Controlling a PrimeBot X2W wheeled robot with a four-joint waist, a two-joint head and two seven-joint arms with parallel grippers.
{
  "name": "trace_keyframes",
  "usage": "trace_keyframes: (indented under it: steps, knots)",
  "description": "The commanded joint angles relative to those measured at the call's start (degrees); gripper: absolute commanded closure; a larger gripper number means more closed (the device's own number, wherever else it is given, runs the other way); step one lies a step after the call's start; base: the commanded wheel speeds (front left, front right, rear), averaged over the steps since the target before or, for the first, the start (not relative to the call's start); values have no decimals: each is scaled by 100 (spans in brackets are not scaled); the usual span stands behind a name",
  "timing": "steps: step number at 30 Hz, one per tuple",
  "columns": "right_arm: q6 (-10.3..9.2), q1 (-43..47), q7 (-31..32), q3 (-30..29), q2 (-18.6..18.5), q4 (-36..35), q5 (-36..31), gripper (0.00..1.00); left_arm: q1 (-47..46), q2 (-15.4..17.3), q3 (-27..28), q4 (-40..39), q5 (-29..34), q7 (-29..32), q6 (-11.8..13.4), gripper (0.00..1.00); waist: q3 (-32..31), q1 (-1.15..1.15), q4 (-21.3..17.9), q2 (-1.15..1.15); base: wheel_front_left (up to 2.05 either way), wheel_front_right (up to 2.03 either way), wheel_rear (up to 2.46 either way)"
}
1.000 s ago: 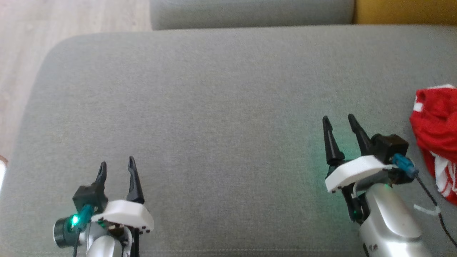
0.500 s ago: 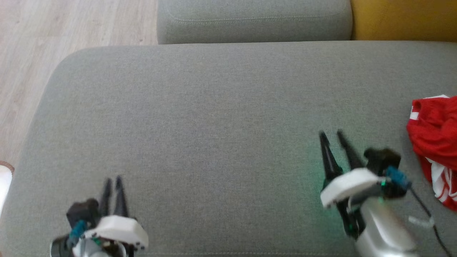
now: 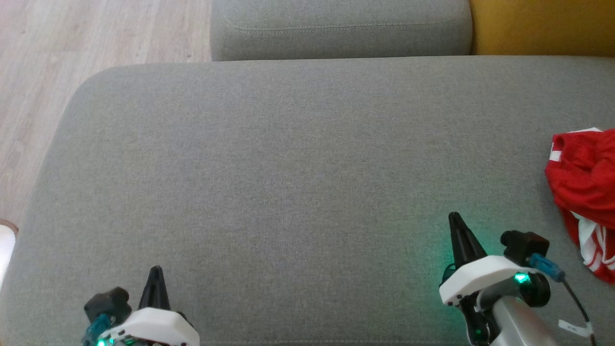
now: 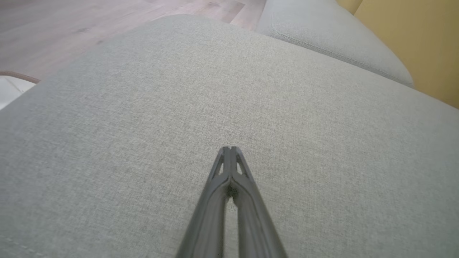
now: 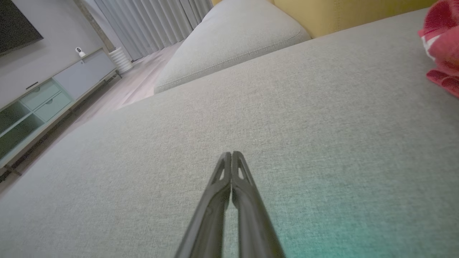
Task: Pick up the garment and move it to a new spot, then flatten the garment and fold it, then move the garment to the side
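Withdrawn right hand (image 3: pixel 454 219), garment (image 3: pixel 582 179) well right

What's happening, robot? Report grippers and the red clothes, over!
Left gripper shut, empty. Right gripper shut, empty. Red garment bunched, untouched, right of right gripper. Grey cushion between, no obstacle seen.

No text, label, brand, number or sign can be read in any of the views. White stripes are seen on the red garment (image 3: pixel 581 182) at the right edge of the head view, but no lettering can be made out on them. A small white tag (image 3: pixel 572 328) is seen at the lower right of that view, too small for any print on it to be told.
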Motion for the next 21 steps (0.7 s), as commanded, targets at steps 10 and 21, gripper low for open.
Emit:
trace_keyframes:
  steps: [10,21]
  knots:
    - [7,-190,181,-168,1,-434,714,100,-313,44,175,-275,-734,174,-173,100,-13,0,-16,0,0,0,0]
    - [10,-108,349,-305,3,-646,1317,100,-368,52,265,-343,-1372,341,-297,100,-27,0,-32,0,0,0,0]
